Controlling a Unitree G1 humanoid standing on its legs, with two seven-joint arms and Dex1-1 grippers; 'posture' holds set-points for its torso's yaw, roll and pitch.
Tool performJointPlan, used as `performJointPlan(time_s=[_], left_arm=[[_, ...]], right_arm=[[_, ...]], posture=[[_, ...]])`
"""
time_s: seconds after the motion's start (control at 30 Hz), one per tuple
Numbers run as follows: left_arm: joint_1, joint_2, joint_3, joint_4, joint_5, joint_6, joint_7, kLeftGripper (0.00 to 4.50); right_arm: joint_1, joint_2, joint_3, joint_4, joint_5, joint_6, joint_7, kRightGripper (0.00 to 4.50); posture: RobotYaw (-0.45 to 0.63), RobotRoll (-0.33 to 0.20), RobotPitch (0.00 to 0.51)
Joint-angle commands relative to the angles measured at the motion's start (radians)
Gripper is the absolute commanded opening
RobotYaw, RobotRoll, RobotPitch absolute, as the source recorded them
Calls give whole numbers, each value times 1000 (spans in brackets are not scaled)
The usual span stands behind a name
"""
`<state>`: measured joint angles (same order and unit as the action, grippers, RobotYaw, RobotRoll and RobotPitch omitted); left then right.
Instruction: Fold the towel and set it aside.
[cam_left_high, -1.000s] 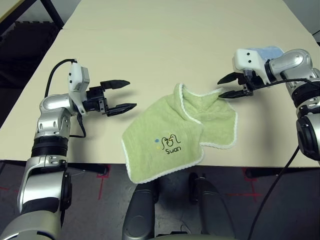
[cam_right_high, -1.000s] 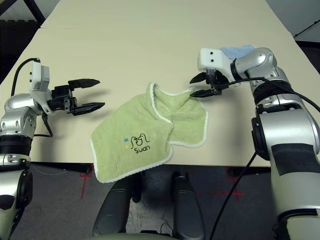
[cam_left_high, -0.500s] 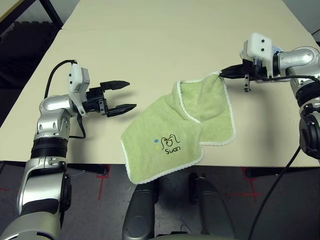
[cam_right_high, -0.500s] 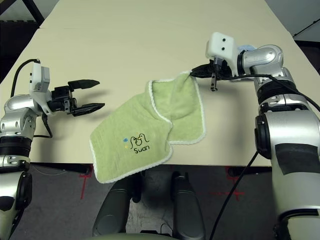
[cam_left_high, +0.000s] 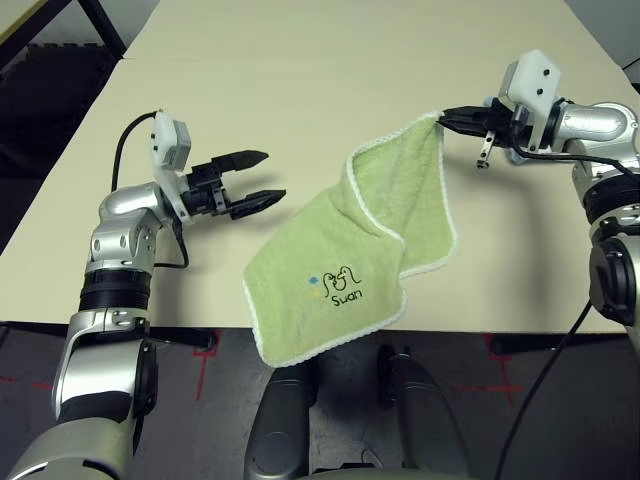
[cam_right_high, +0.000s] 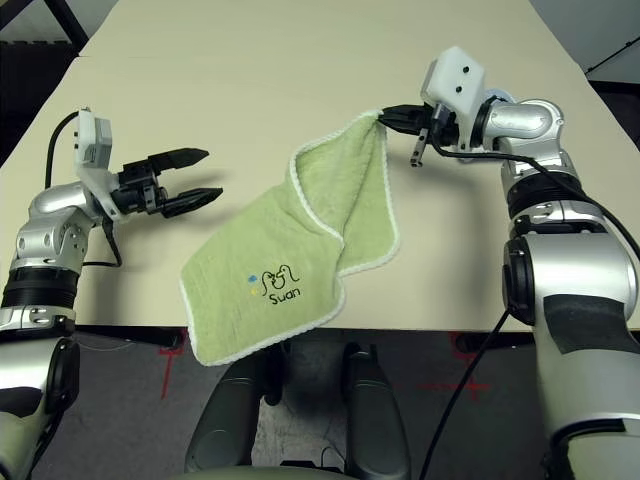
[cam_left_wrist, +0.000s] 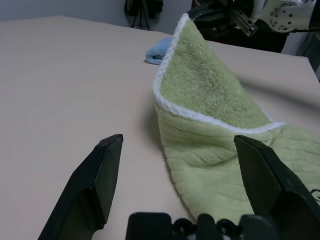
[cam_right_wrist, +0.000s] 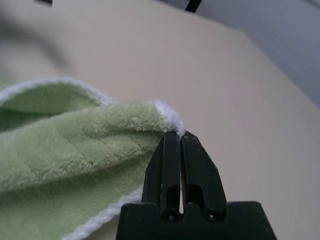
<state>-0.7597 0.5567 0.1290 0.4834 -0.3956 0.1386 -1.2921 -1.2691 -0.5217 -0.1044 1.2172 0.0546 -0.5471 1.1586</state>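
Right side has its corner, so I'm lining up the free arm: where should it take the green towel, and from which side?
Take the towel at its near-left corner, which overhangs the table edge, so the fingers can close over and under it. Bring the open left gripper in from the left; the right gripper holds the far corner raised.

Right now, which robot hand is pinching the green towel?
The right end effector. It is shut on a raised corner of the towel. The left end effector is open beside it, touching nothing.
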Motion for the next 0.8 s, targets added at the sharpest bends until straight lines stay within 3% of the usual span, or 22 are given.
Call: performJointPlan(time_s=[0.03,0.17,0.5,0.7,0.8], left_arm=[[5,-26,-26,-25,-9,20,2,4500],[9,-39,-35,-25,-4,17,2,4500],[38,-14,-61,16,39,-43,-18,4500],[2,-59,-73,70,54,-95,8,4500],[-59,-116,-57,110,40,-98,62,4500]], right_arm=[[-63,27,-81,-76,132,92,62,31],[-88,47,-130,-136,220,209,64,31],[-147,92,-147,-228,275,333,-51,31],[-242,94,-135,-209,249,337,-107,31],[-287,84,-118,-194,224,335,-121,31]], posture=[[67,0,230],[58,0,227],[44,0,227],[47,0,222],[52,0,216]])
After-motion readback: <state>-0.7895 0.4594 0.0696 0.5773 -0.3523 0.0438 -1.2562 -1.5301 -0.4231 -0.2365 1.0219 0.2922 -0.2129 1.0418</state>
